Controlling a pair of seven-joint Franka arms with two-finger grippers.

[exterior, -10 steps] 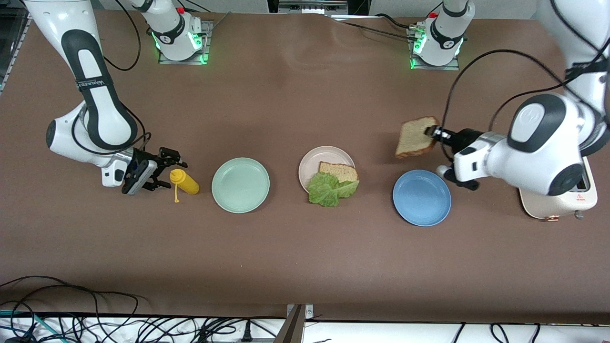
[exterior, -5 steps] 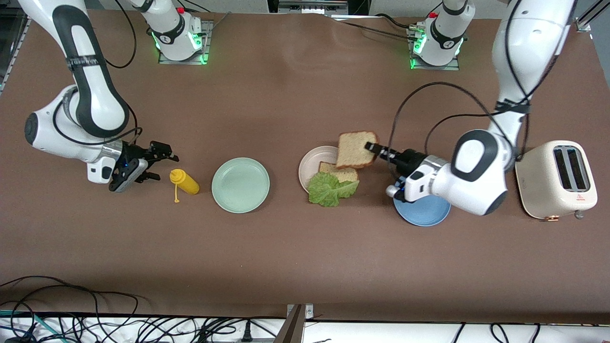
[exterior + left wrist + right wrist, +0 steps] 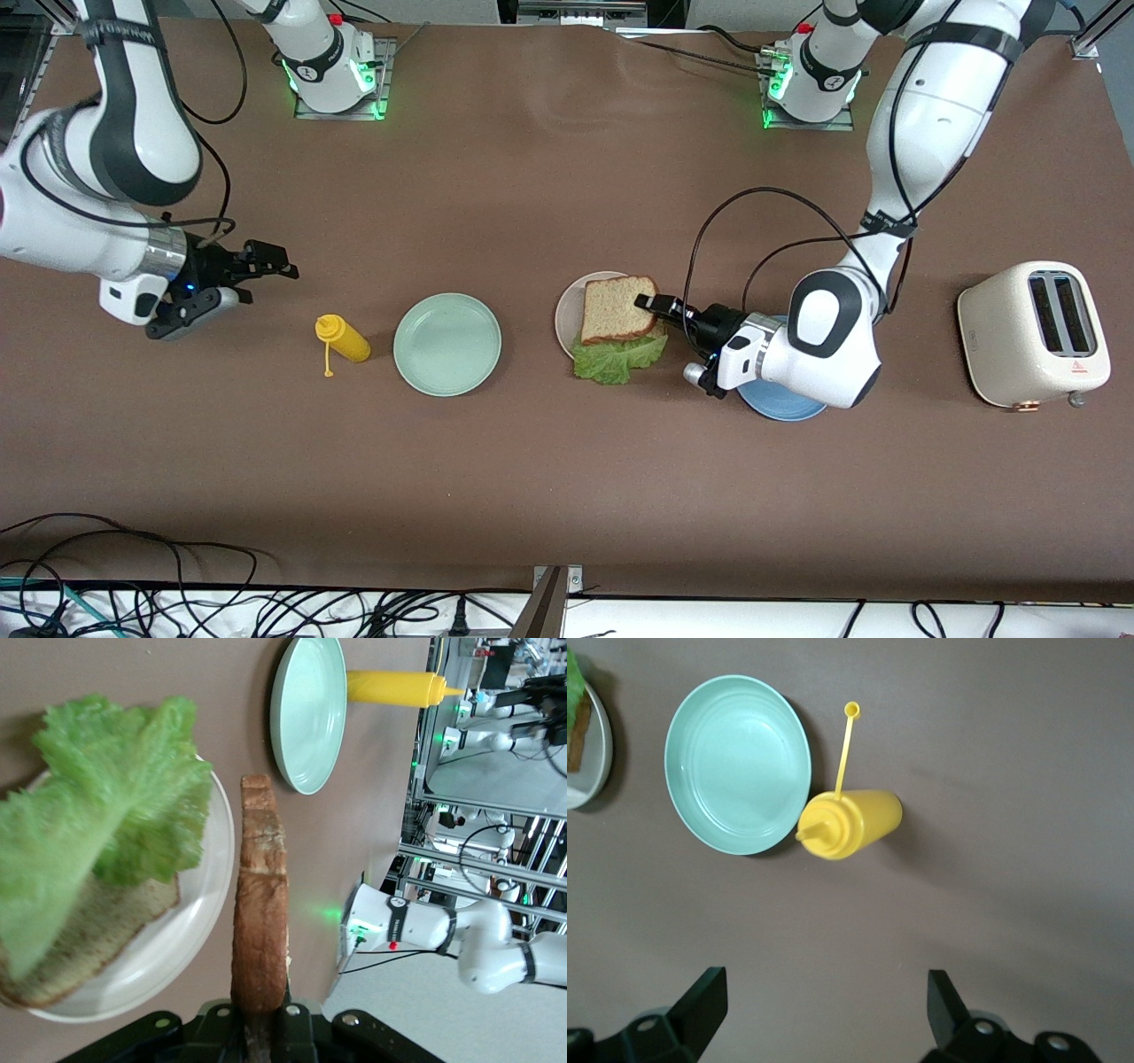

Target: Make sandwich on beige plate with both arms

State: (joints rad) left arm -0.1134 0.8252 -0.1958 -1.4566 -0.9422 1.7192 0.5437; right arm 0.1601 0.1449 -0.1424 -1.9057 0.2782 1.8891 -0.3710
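Mint plate [image 3: 447, 344] beside mustard bottle [image 3: 343, 338]

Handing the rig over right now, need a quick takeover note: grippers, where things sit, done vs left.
Left gripper: shut on the top bread slice, holding it over the beige plate.
Right gripper: open, empty, over bare table near the mustard bottle; this arm is rising and drawing back.
On the plate: bottom bread slice with the lettuce leaf on it.
Done: base slice and lettuce placed.
Left: release the top slice onto the lettuce, then pull the left arm clear.
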